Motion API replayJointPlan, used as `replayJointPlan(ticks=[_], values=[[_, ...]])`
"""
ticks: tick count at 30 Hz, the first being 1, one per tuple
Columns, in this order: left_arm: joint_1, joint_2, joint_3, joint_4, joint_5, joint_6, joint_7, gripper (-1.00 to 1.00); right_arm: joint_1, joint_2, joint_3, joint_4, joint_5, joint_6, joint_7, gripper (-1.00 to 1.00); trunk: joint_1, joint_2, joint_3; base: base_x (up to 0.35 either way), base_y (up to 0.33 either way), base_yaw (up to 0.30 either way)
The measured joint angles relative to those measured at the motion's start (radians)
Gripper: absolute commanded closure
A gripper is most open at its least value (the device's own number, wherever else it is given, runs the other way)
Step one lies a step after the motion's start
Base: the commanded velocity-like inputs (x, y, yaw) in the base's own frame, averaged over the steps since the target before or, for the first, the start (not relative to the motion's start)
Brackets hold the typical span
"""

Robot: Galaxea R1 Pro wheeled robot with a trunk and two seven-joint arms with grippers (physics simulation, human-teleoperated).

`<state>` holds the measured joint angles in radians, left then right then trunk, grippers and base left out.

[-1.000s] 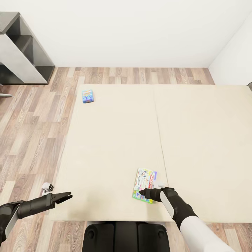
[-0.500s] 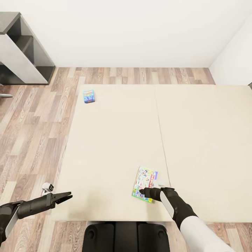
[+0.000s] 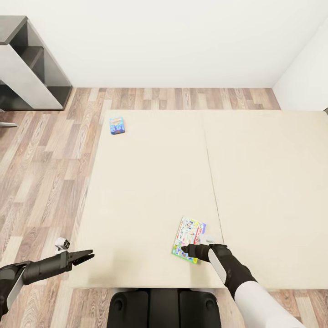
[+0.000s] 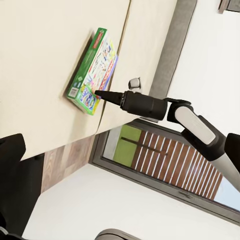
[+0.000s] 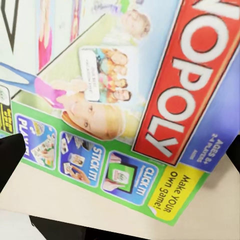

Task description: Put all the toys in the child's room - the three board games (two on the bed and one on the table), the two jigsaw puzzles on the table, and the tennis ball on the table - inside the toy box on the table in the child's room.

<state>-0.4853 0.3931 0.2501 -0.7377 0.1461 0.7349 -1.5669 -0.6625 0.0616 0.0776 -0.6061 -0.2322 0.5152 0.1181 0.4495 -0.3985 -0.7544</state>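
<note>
The bed has a plain beige mattress. Near its front edge lies the green-edged Monopoly board game, flat and face up. My right gripper reaches over that box's near end from the right. In the right wrist view the box lid lies between dark fingers set wide apart, so the gripper is open. The left wrist view shows the same box with the right gripper at its edge. A smaller blue-teal board game lies at the bed's far left corner. My left gripper hovers open and empty by the bed's front left corner.
Wood-plank floor runs along the bed's left side and behind it. A dark grey and white shelf unit stands at the far left against the white wall. My own base is right against the bed's front edge.
The whole picture has crept slightly, with the bed and both boxes sliding a few pixels right. Both arms keep their pose.
</note>
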Motion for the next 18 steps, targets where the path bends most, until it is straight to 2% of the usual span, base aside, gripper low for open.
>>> replayJointPlan(ticks=[18], values=[[0.000,0.000,0.000,0.000,0.000,0.000,0.000,-1.00,0.000,0.000,0.000,0.000,0.000,0.000,0.000,-1.00,0.000,0.000,0.005,0.000,0.001,-0.015]])
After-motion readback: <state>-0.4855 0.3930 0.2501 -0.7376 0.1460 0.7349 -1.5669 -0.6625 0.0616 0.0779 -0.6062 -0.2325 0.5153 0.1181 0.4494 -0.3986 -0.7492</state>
